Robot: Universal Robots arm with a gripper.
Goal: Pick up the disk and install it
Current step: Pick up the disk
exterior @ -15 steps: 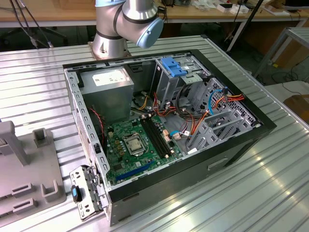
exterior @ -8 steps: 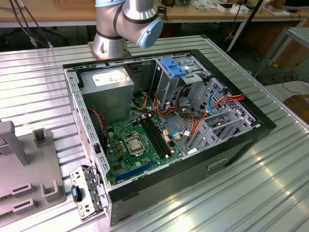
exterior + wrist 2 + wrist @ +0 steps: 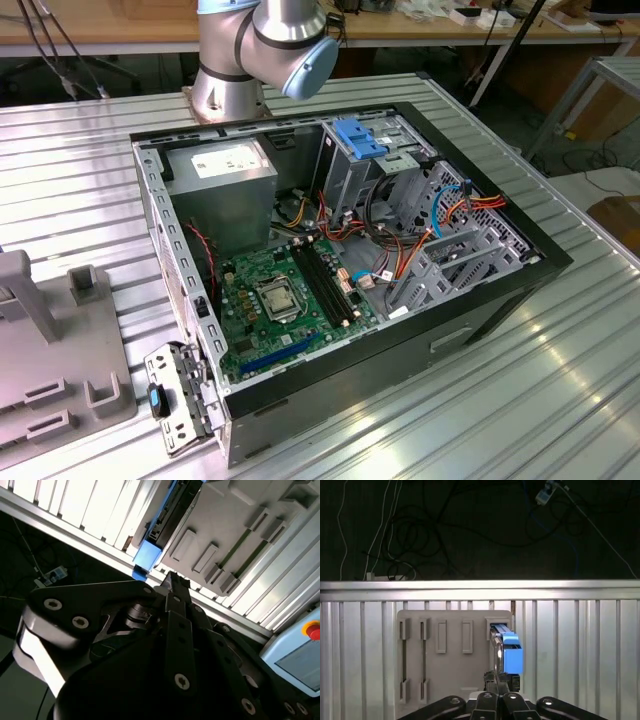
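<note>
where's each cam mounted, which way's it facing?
Exterior view: raised, looking down into the open computer case; the arm shows.
First wrist view: on the arm, looking past the gripper at the disk in the grey holder.
Second wrist view: on the arm, along the gripper toward the disk.
Both wrist views share gripper, disk, grey holder.

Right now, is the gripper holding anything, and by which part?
Apparently nothing: the disk stands in the grey rack, with the gripper near its blue end.
</note>
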